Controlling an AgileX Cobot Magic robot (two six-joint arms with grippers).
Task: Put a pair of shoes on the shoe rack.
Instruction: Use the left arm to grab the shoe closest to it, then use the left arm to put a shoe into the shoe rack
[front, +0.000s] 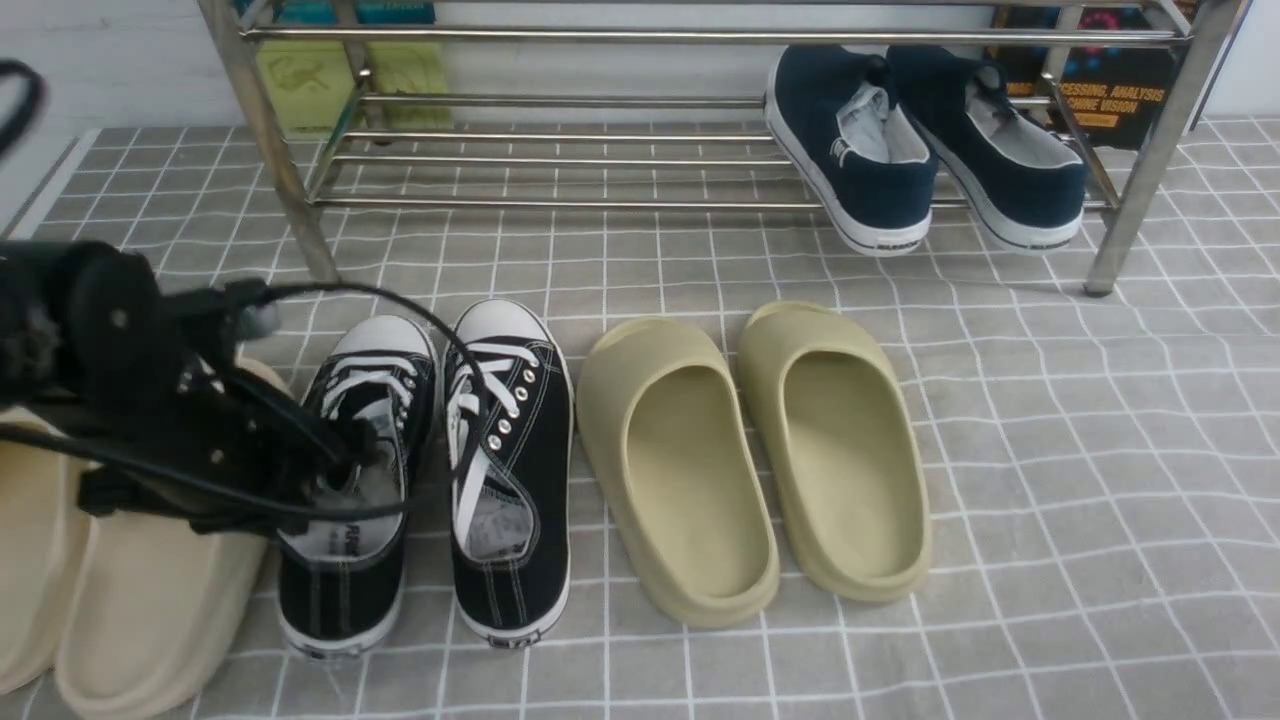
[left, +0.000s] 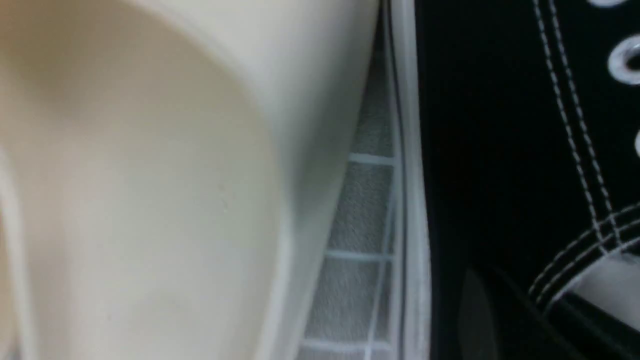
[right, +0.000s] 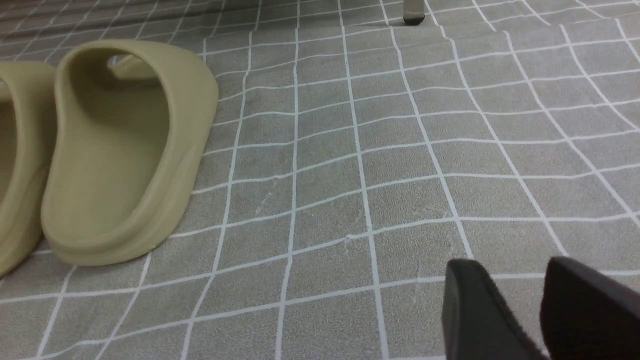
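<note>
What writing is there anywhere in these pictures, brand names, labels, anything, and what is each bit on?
"...CESSING, ANALYSIS" and "...CHINE VISION": on the black cover behind the shoe rack; the opening letters are hidden.
Navy sneakers: small print on the heel soles, too blurred to read.
Black sneakers: insole print and heel tab, unreadable.
Green boxes: a mark only, no readable words.
Both wrist views: no text.

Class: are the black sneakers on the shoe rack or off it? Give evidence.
Off. Both black sneakers stand on the checked cloth in front of the shoe rack; the navy pair sits on it.
</note>
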